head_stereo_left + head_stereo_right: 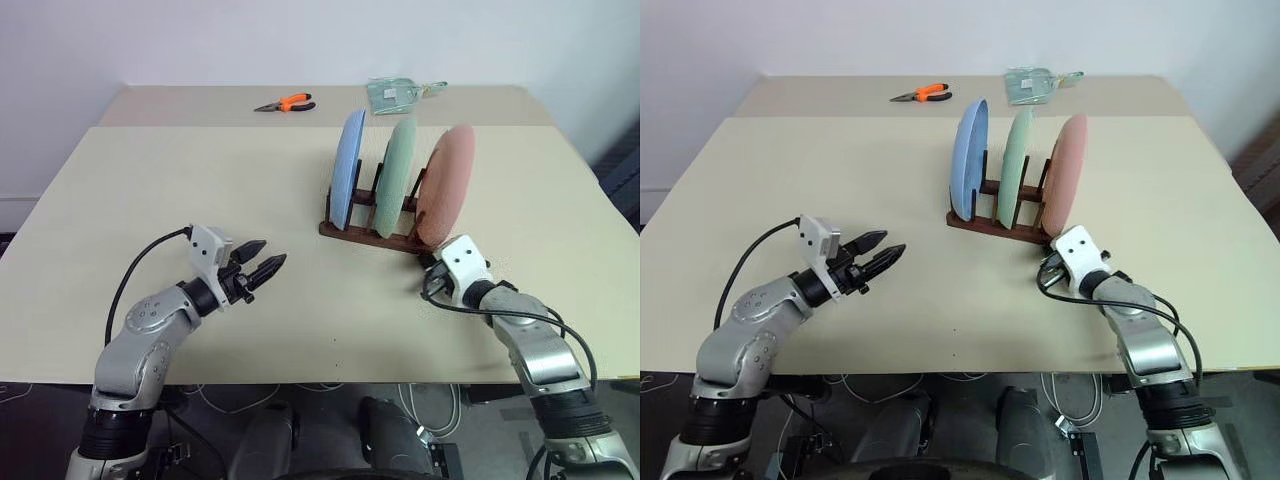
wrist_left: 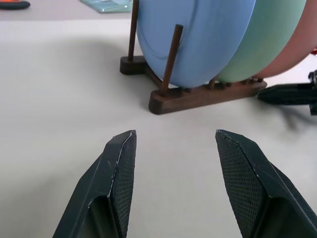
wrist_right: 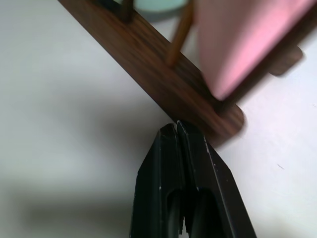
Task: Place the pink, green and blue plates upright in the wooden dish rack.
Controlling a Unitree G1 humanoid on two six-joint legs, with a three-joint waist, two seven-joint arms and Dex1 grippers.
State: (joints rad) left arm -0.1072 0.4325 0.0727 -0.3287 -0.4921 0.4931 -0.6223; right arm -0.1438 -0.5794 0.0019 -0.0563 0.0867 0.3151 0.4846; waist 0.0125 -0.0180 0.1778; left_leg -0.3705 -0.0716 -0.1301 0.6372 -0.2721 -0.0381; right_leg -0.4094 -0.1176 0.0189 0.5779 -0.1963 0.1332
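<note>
Wooden dish rack (image 1: pixel 372 232) centre-right on bench (image 1: pixel 200 190), blue plate (image 1: pixel 347 166), green plate (image 1: pixel 396 175), pink plate (image 1: pixel 446 184) upright inside, left hand (image 1: pixel 262 268) fingers apart, right hand (image 3: pixel 176 130) pressed together at rack's end

A pale beige bench (image 1: pixel 200 180) carries everything, with a second slab butted along its far edge. The wooden dish rack (image 1: pixel 372 236) stands directly on the bench, right of centre. On the far slab, beyond the rack and to its left, lie pliers with orange handles (image 1: pixel 285 103). Straight beyond the rack, near the far edge, lies a clear, greenish dustpan-like object (image 1: pixel 395 94).
</note>
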